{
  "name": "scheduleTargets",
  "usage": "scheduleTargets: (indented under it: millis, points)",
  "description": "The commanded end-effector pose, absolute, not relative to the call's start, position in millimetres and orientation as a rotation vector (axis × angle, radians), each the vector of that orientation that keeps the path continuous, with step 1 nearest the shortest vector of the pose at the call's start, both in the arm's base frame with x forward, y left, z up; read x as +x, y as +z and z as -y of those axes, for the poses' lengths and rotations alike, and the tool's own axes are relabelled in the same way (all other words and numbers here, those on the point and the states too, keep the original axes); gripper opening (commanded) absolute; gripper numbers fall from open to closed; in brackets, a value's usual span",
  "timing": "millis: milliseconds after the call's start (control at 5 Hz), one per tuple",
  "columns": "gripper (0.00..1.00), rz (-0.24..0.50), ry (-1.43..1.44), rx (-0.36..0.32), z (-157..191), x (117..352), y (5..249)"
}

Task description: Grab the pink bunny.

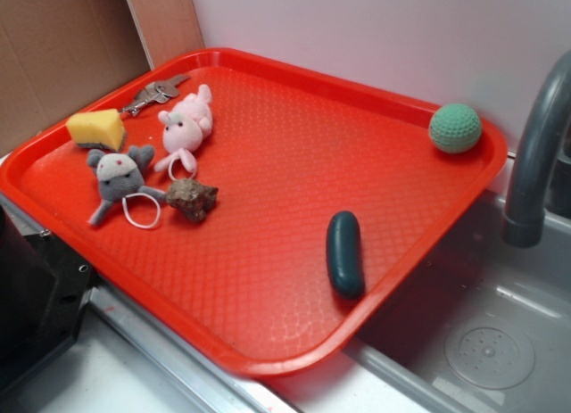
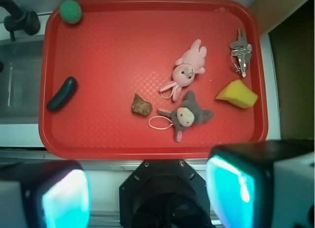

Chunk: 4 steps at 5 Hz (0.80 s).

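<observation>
Hand (image 2: 147, 188) spread, off-tray; grey mouse (image 2: 187, 114) touches pink bunny (image 2: 187, 70), keys (image 2: 241, 53) near.

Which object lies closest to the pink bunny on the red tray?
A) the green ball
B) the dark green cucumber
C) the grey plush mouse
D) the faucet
C: the grey plush mouse lies right beside the pink bunny, while the ball and the cucumber sit at the far side of the tray.

claw (image 2: 147, 193) | fingers (image 2: 64, 196) spread wide apart | holding nothing | pointing down
</observation>
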State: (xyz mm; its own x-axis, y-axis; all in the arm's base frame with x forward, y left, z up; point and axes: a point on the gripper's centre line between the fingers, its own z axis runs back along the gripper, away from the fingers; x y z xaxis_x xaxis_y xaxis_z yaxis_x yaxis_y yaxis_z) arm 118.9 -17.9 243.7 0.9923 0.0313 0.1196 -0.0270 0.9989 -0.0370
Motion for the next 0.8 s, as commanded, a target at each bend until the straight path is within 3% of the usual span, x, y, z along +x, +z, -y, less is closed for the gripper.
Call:
scheduleTargets:
  millis: [0, 200, 400, 600]
  points:
    - [1.00, 0.120, 0.029, -0.035, 17.9, 118.9, 243.7]
    - [1.00, 0.024, 0.218, -0.028, -17.4, 144.4, 196.8]
    - [1.00, 0.083, 0.328, 0.036, -32.6, 176.1, 176.0]
    - [1.00, 0.152, 0.532, 0.012, -50.2, 201.3, 137.5]
